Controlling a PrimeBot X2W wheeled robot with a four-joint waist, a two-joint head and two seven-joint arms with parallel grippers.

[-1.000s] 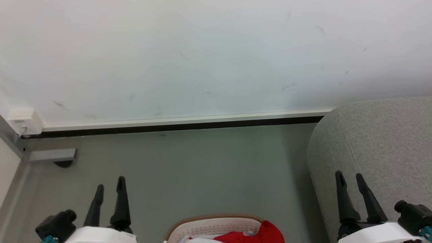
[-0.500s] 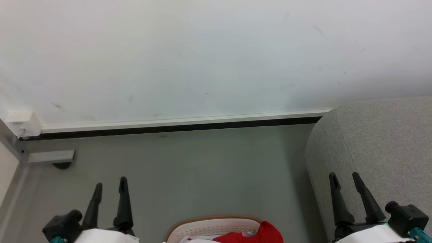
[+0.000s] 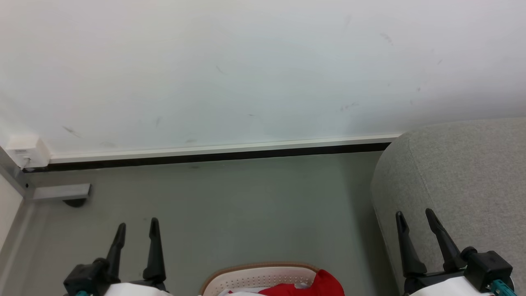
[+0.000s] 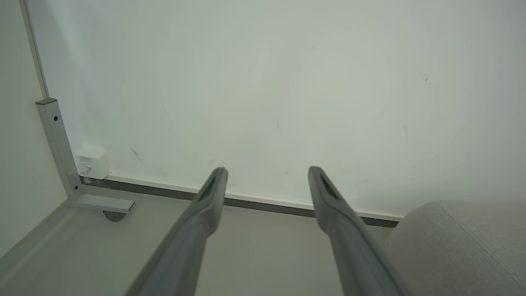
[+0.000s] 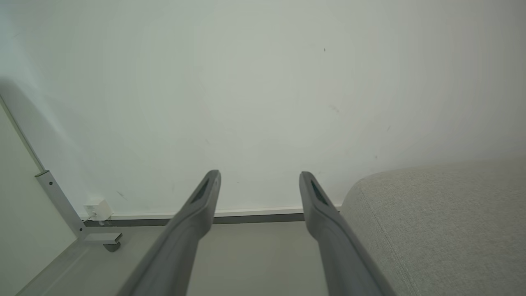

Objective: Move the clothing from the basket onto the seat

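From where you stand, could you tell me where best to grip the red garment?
Probably the raised hump of the red garment at the right of the basket, from above with the right gripper: it stands highest and walls block the sides.

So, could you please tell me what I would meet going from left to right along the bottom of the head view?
Left gripper → basket → red clothing at the basket's right end → right gripper, which shows in front of the seat.
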